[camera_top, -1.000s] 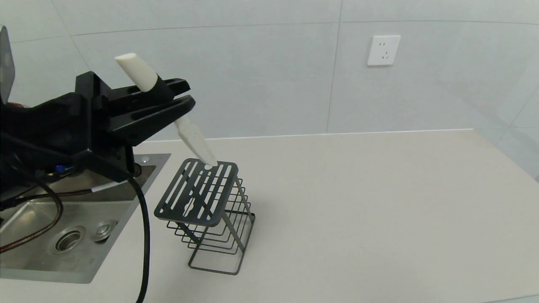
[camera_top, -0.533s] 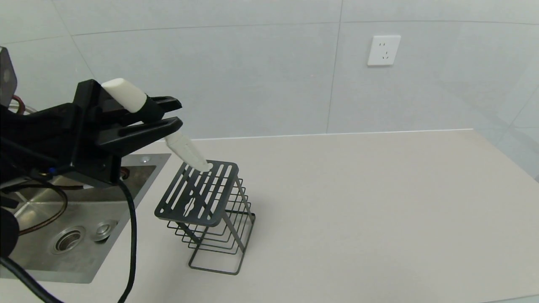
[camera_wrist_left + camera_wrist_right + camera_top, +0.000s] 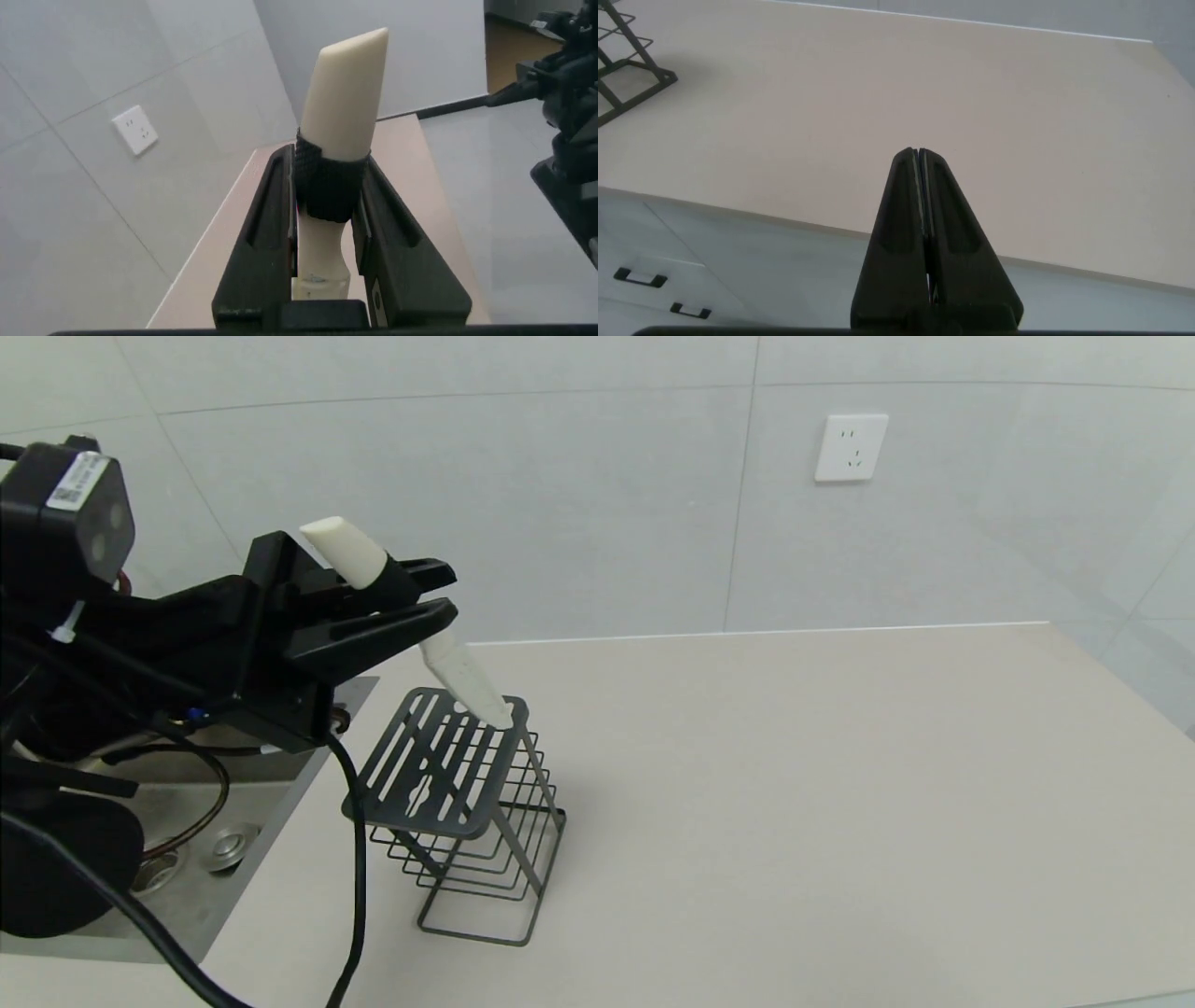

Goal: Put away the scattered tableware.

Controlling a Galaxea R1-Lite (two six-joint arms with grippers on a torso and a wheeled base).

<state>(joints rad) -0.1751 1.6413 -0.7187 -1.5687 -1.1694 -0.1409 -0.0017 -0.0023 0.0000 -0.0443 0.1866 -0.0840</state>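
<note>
My left gripper (image 3: 439, 594) is shut on a white knife (image 3: 465, 679), gripping it where handle meets blade. The knife slants down, with its handle (image 3: 342, 550) up and to the left. Its tip touches the back right corner of the slotted top plate of the dark wire rack (image 3: 439, 767) on the counter. In the left wrist view the knife handle (image 3: 342, 93) sticks up between the fingers of the left gripper (image 3: 327, 173). My right gripper (image 3: 918, 155) hangs shut and empty above the counter's front edge.
A steel sink (image 3: 280, 782) is set into the counter to the left of the rack, under my left arm. The beige counter (image 3: 794, 784) spreads wide to the right. A wall socket (image 3: 850, 448) sits on the tiled wall. A rack corner (image 3: 626, 65) shows far from the right gripper.
The left gripper with the knife dropped and swung left, then came back right. The knife tip moved from the plate's back middle to its back right corner.
</note>
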